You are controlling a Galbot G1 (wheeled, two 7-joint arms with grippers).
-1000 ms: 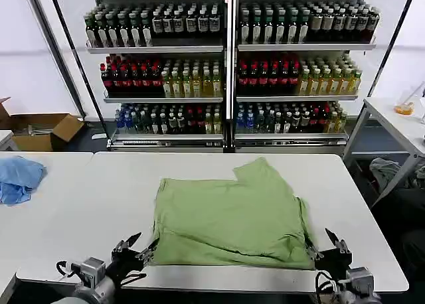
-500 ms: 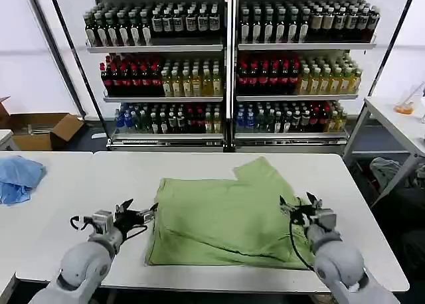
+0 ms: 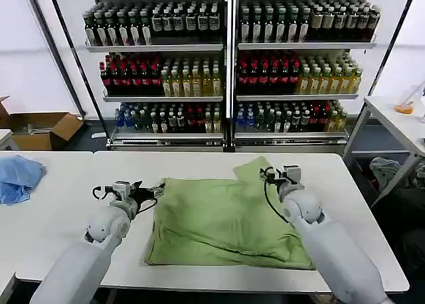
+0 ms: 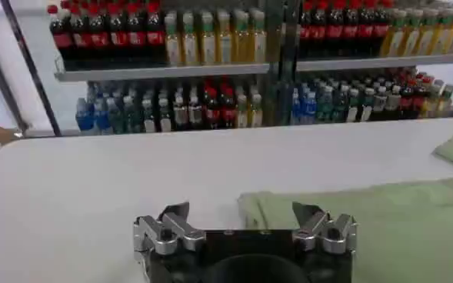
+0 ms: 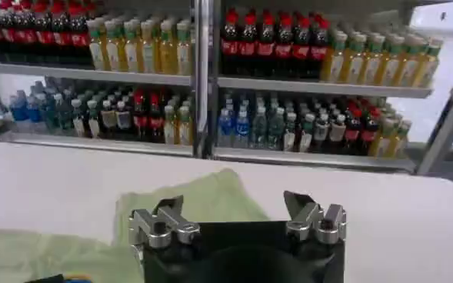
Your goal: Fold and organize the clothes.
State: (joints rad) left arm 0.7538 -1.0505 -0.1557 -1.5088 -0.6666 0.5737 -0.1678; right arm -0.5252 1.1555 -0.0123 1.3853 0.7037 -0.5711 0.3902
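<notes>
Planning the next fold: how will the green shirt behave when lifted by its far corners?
The shirt lies flat with soft wrinkles, so it likely droops between the left gripper and right gripper. Probably light. On the smooth table it may slide.

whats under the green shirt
The green shirt lies flat on the white table, folded over itself. Whatever sits between its layers, print and buttons included, is covered.

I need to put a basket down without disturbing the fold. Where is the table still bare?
Bare table lies between the green shirt and the table's right edge, and a strip along the far edge toward the bottle shelves. Between the shirt and the blue cloth there is room, but the left gripper works there; the right gripper crowds the shirt's far right corner.
</notes>
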